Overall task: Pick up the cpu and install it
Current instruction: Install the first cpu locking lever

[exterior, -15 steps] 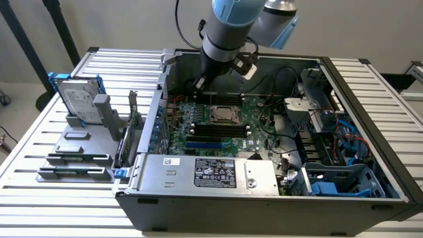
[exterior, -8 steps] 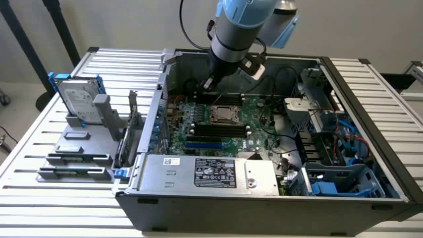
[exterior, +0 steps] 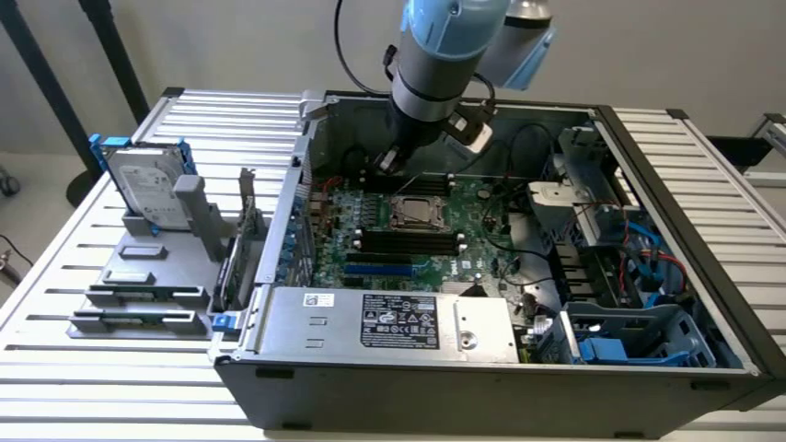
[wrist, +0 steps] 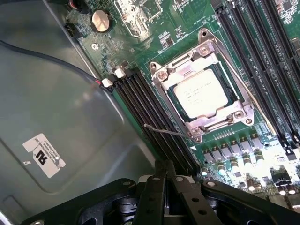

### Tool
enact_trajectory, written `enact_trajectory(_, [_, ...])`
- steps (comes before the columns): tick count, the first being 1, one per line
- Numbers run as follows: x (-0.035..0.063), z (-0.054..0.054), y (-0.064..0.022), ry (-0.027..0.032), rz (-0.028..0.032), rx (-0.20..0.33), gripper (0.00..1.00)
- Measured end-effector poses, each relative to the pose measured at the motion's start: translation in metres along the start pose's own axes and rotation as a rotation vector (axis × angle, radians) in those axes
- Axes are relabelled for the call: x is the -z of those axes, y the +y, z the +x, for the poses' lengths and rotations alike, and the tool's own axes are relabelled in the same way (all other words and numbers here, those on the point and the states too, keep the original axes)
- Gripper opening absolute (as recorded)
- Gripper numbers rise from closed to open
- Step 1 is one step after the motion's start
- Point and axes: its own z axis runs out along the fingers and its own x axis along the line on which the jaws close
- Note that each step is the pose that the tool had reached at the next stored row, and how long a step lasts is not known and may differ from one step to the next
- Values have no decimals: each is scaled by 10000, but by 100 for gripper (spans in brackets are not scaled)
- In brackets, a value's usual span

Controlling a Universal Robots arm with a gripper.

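The cpu [wrist: 201,93] is a small square chip with a silver-grey top, lying flat in its socket under the metal retention frame [wrist: 161,75] on the green motherboard [exterior: 479,267]. In the exterior view the cpu [exterior: 418,210] sits mid-board inside the open computer case. My gripper [exterior: 390,164] hangs above the board just behind the socket, apart from the chip. In the wrist view my gripper [wrist: 164,176] has its black fingers [wrist: 152,197] pressed together with nothing between them. A thin socket lever [wrist: 161,130] sticks out beside the frame.
Black memory slots [wrist: 154,112] run alongside the socket. The grey case wall [wrist: 56,108] with a white sticker [wrist: 43,154] is close by. A labelled power-supply box [exterior: 393,322] fills the case's front. A hard drive in a blue bracket [exterior: 145,189] stands on the exterior view's left.
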Motion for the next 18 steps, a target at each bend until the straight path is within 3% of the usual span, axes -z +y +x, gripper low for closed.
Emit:
enact_trajectory(4, [-43,-35,-6,79,-134,75,11])
enact_trajectory(8, [-87,-81,-22,113,-194,107,11])
enact_trajectory(10, [-102,-92,-24,127,-259,135,11])
enact_trajectory(18, [-135,-112,-26,49,-641,248,11])
